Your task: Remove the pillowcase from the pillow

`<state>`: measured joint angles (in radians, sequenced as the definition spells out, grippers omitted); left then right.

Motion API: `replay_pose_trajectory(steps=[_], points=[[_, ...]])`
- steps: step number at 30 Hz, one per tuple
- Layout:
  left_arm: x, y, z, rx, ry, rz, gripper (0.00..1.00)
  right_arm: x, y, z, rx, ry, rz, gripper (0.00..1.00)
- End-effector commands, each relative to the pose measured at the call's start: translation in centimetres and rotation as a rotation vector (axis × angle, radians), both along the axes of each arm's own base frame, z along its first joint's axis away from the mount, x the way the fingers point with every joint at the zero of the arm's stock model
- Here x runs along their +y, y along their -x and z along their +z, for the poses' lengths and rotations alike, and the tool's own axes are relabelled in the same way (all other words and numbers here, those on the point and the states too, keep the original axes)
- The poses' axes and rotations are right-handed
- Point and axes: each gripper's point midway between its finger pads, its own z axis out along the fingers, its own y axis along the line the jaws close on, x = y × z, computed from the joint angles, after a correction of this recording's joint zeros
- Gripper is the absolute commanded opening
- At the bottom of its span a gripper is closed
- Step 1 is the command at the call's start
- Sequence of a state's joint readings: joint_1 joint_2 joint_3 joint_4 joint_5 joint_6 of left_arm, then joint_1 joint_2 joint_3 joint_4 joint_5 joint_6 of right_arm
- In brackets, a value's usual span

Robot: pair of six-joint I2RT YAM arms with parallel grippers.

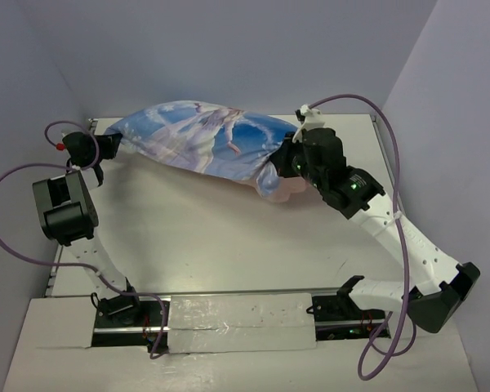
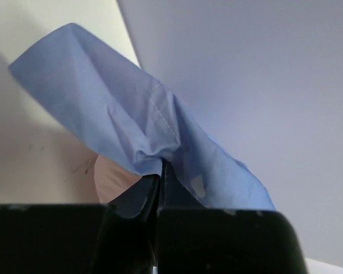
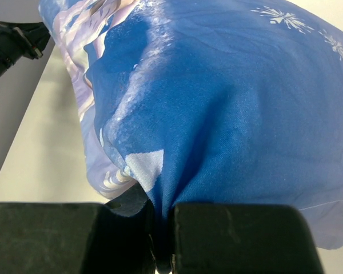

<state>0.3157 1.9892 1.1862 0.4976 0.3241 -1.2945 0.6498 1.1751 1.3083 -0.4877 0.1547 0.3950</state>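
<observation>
The pillowcase (image 1: 200, 140), blue with a printed figure and snowflakes, is stretched between my two grippers at the back of the table, lifted at both ends. My left gripper (image 1: 113, 147) is shut on its left corner; in the left wrist view the pale blue corner (image 2: 131, 120) is pinched between the jaws. My right gripper (image 1: 286, 159) is shut on the right end; the right wrist view shows dark blue fabric (image 3: 217, 114) bunched into the closed jaws. A pale pink part (image 1: 284, 188) hangs under the right end. It is part of the pillow; the rest is hidden by the cover.
Blue-grey walls (image 1: 229, 49) close in the back and both sides. The white table (image 1: 212, 237) runs toward the arm bases; a white strip (image 1: 241, 322) lies between the bases at the near edge. Purple cables (image 1: 404, 245) loop beside each arm.
</observation>
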Motion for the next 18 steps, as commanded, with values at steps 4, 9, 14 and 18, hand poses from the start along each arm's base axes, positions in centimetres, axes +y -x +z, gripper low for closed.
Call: replay_pose_trajectory(steps=[4,9,14,18], points=[[0.2,-0.5,8.8,-0.259,-0.129,0.026,0.00,-1.3,-1.6,4.4,-0.134,-0.041,-0.043,0.00],[-0.2,4.4,18.0,-0.392,-0.295,0.121,0.00,-3.9,-0.4,8.1,-0.249,-0.029,-0.090,0.00],[-1.1,12.3,26.9,-0.459,-0.459,0.257,0.00,-6.8,2.5,12.2,-0.348,-0.059,-0.126,0.00],[-0.6,18.9,33.2,-0.533,-0.520,0.388,0.00,-9.5,5.9,15.5,-0.420,-0.168,-0.169,0.00]])
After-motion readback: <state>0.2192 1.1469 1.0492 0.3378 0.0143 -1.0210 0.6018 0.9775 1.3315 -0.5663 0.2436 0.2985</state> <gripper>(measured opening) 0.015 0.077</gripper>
